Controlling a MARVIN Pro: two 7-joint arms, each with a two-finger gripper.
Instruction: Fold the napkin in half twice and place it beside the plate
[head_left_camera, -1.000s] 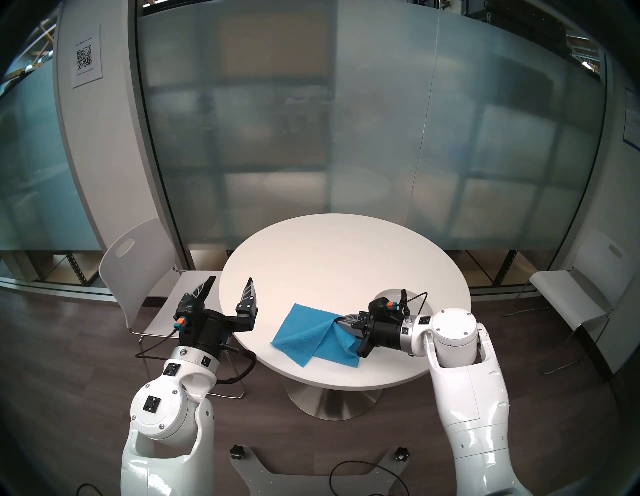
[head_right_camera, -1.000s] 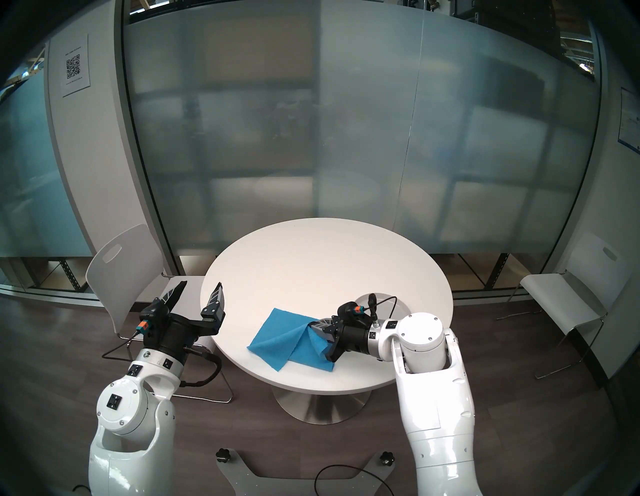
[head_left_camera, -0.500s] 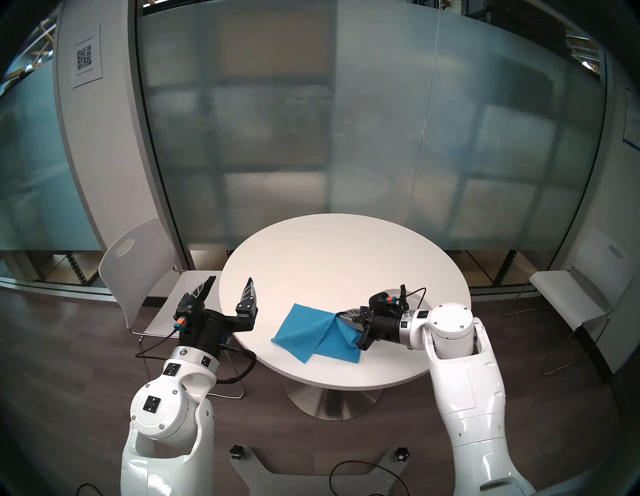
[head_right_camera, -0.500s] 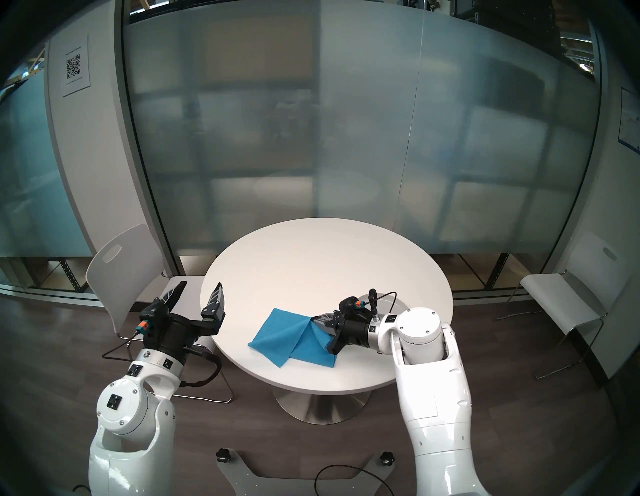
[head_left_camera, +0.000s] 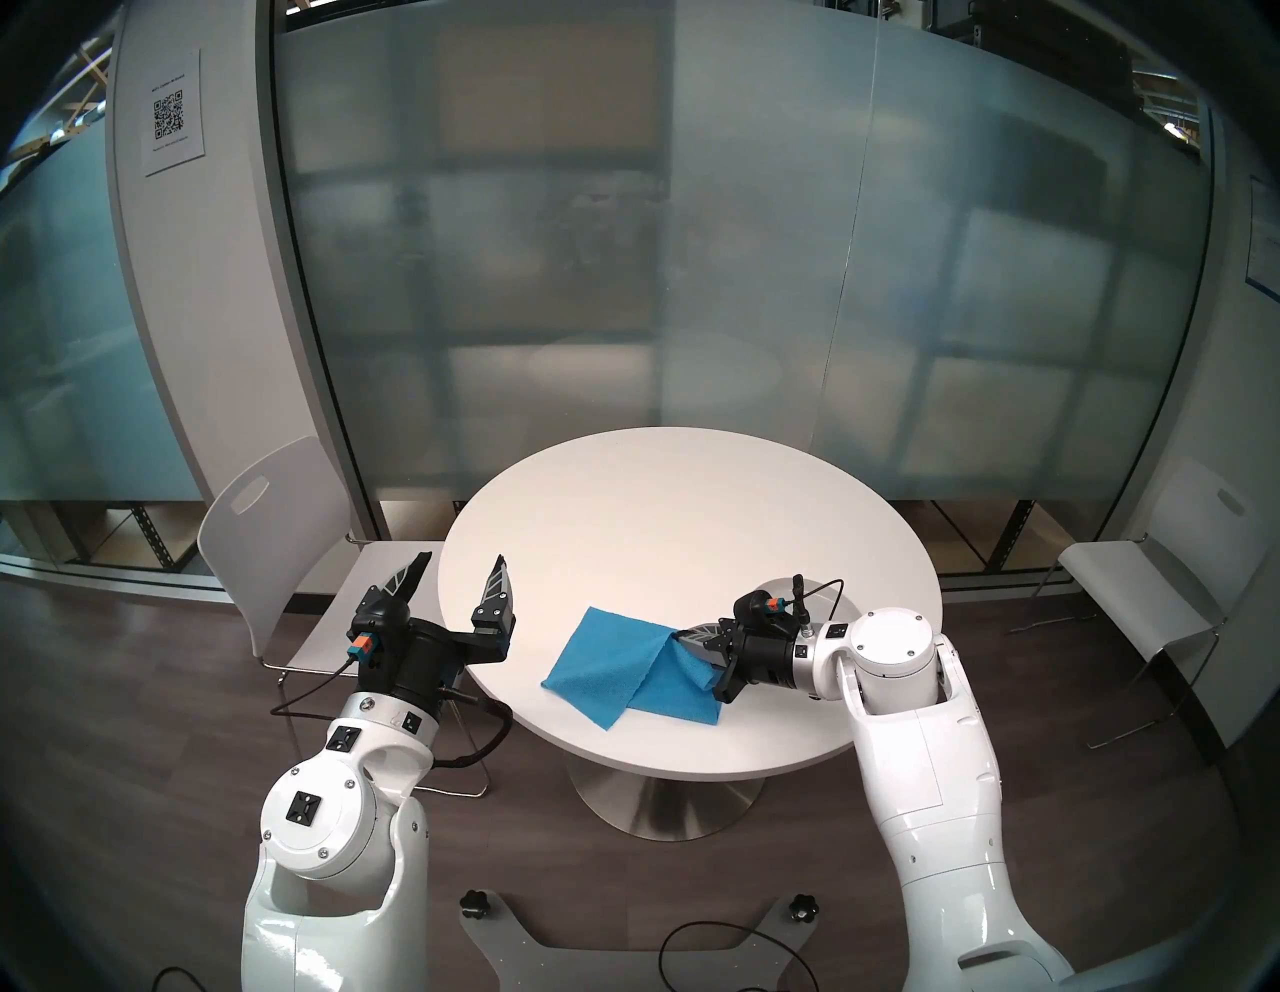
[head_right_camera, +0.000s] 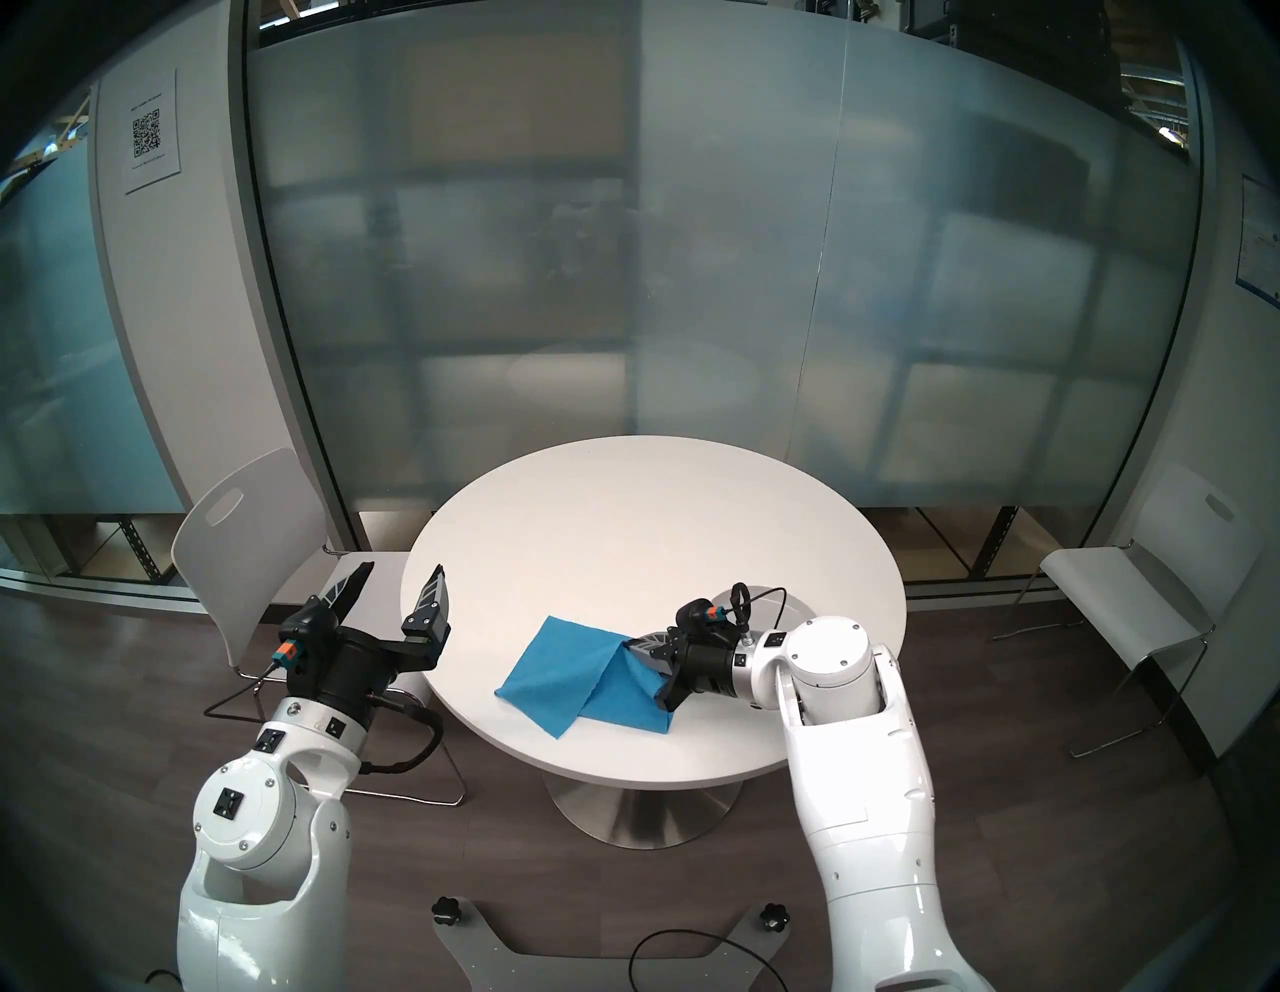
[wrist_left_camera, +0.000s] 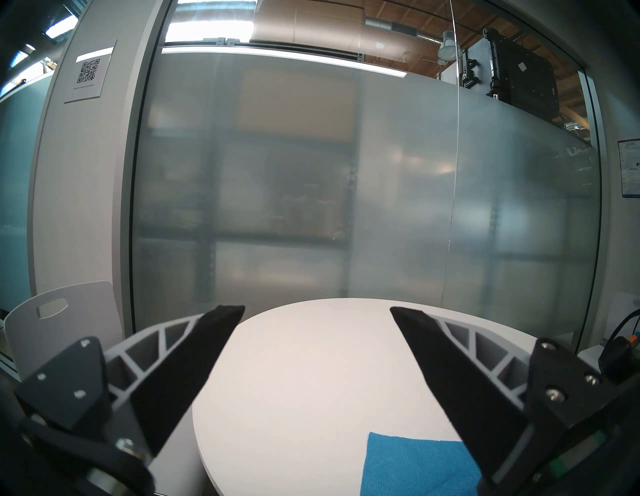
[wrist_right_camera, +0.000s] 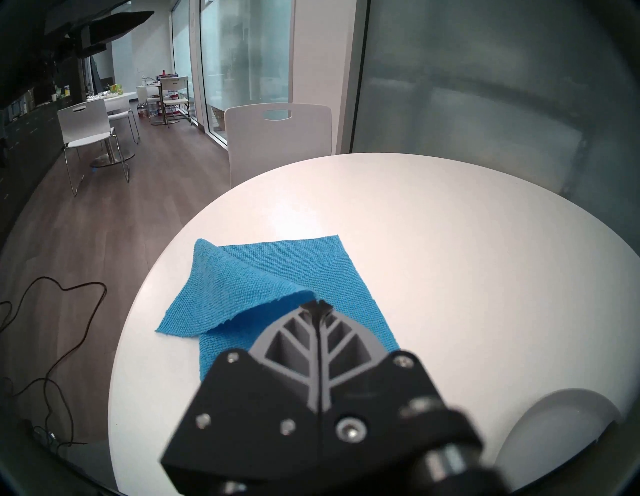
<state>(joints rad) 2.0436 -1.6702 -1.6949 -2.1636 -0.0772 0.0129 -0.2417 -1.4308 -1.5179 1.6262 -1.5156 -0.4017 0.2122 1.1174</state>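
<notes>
A blue napkin (head_left_camera: 609, 665) (head_right_camera: 561, 675) (wrist_right_camera: 304, 277) lies on the near part of the round white table (head_left_camera: 686, 526). My right gripper (head_left_camera: 675, 632) (head_right_camera: 629, 644) (wrist_right_camera: 313, 304) is shut on one napkin corner, lifted and drawn over the rest of the cloth. The light-grey plate (head_left_camera: 848, 609) (head_right_camera: 796, 609) (wrist_right_camera: 561, 429) sits behind my right wrist, mostly hidden by it. My left gripper (head_left_camera: 460, 571) (head_right_camera: 400, 580) (wrist_left_camera: 317, 313) hangs open at the table's left edge, holding nothing; the napkin (wrist_left_camera: 412, 464) shows low in its view.
A white chair (head_left_camera: 277, 526) stands left of the table and another (head_left_camera: 1163, 575) at the right. A frosted glass wall (head_left_camera: 623, 277) runs behind the table. Cables (wrist_right_camera: 52, 332) lie on the wood floor.
My right arm has shifted slightly left and away with the napkin corner, flattening the raised fold a little. The left arm has not moved.
</notes>
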